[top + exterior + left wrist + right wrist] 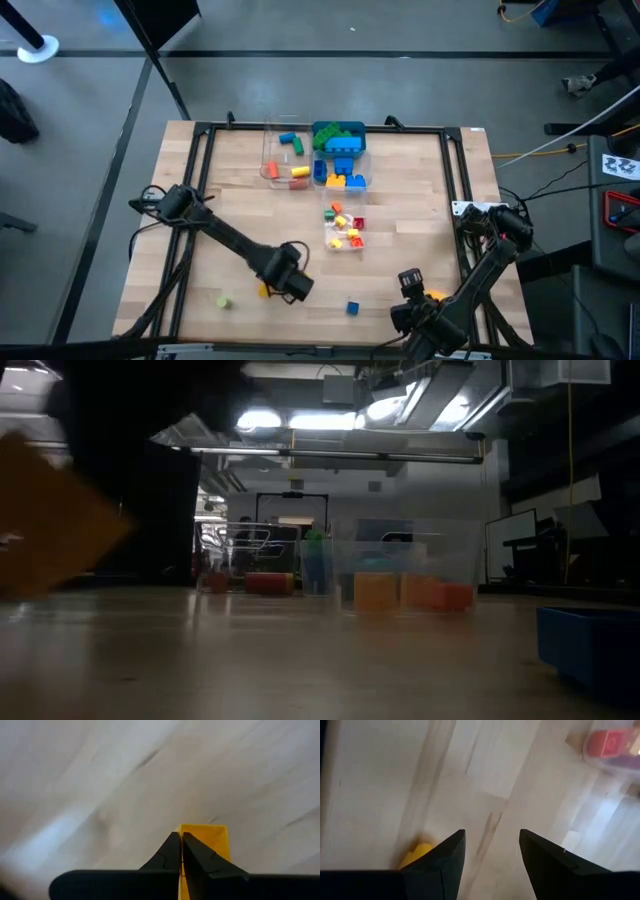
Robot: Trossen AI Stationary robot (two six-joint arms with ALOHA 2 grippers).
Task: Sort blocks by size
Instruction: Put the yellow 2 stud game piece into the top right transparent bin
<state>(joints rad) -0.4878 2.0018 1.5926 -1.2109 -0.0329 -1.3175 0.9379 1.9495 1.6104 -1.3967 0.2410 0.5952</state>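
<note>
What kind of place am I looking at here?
Probably a robotics lab or workshop: a wooden table with two robot arms, clear tubs holding toy blocks, cables on the floor, and strip lights under an industrial ceiling.

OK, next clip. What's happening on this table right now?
A two-arm robot is sorting toy blocks by size into three clear tubs at the table's middle and far side. The left gripper is down near the front edge, its fingers closed on a yellow block. The right gripper is open near the front right. A green block and a blue block lie loose on the wood.
</note>
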